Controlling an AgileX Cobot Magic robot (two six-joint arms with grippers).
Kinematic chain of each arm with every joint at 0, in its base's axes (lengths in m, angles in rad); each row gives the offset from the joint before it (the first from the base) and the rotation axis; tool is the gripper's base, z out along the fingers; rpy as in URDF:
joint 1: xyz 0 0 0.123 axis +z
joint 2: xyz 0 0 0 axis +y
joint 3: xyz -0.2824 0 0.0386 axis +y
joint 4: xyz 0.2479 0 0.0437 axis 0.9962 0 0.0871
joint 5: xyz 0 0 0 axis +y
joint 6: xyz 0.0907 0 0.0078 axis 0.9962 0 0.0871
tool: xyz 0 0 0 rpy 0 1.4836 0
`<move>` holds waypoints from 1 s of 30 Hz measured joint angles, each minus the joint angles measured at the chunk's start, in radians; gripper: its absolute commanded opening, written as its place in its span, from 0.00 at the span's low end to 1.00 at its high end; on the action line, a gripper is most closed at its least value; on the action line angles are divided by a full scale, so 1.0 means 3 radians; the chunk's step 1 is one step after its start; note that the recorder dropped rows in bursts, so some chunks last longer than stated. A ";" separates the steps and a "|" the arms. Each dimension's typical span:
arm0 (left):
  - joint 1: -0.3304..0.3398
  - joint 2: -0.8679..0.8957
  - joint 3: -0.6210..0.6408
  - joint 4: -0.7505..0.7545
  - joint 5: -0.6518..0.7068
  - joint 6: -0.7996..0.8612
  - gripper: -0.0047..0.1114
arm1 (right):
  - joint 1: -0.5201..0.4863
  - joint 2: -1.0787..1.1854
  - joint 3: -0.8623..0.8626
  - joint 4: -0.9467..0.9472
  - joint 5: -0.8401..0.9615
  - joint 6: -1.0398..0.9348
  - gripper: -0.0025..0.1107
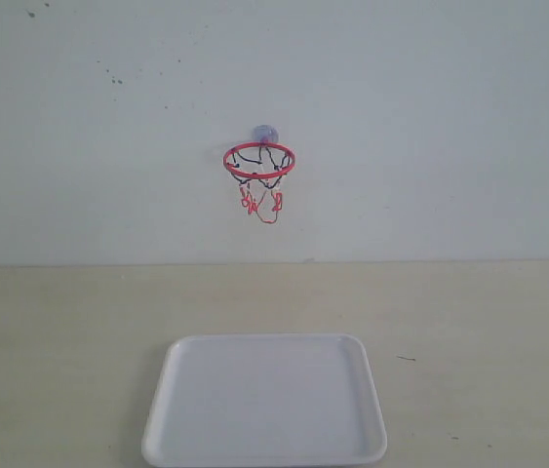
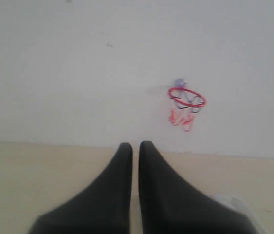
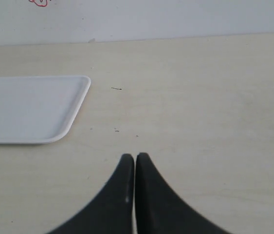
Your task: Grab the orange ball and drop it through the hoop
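The hoop (image 1: 258, 162), a red ring with a loose string net under a purple suction cup, hangs on the white wall above the table. The left wrist view shows the hoop (image 2: 186, 97) too, and the tip of its net (image 3: 39, 2) shows at the edge of the right wrist view. The orange ball is in none of the views. My left gripper (image 2: 135, 145) is shut with nothing between its black fingers. My right gripper (image 3: 135, 157) is also shut and empty, low over the table. Neither gripper appears in the exterior view.
A white tray (image 1: 357, 352) lies empty on the beige table below the hoop, at the front edge of the exterior view. The tray's (image 3: 82, 95) corner lies well off to one side of my right gripper. A tray corner (image 2: 234, 202) also shows beside the left gripper.
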 measured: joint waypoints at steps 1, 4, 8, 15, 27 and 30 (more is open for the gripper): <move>0.0000 -0.0091 0.0193 0.0148 -0.0167 -0.0152 0.08 | 0.0000 0.0000 0.0000 0.0000 0.0000 0.0000 0.02; 0.0000 -0.0244 0.0558 0.0467 -0.0280 -0.0357 0.08 | 0.0000 0.0000 0.0000 0.0000 0.0000 0.0000 0.02; 0.0021 -0.0391 0.0688 0.0669 -0.0331 -0.0390 0.08 | 0.0000 0.0000 0.0000 0.0000 0.0000 0.0000 0.02; 0.0199 -0.0648 0.0984 0.0987 -0.0549 -0.0451 0.08 | 0.0000 0.0000 0.0000 0.0000 0.0000 0.0000 0.02; 0.0305 -0.0663 0.1324 0.1268 -0.0506 -0.0987 0.08 | 0.0000 0.0000 0.0000 0.0000 0.0000 0.0000 0.02; 0.0305 -0.0663 0.1324 0.1278 -0.0506 -0.0998 0.08 | 0.0000 0.0000 0.0000 0.0000 0.0000 0.0000 0.02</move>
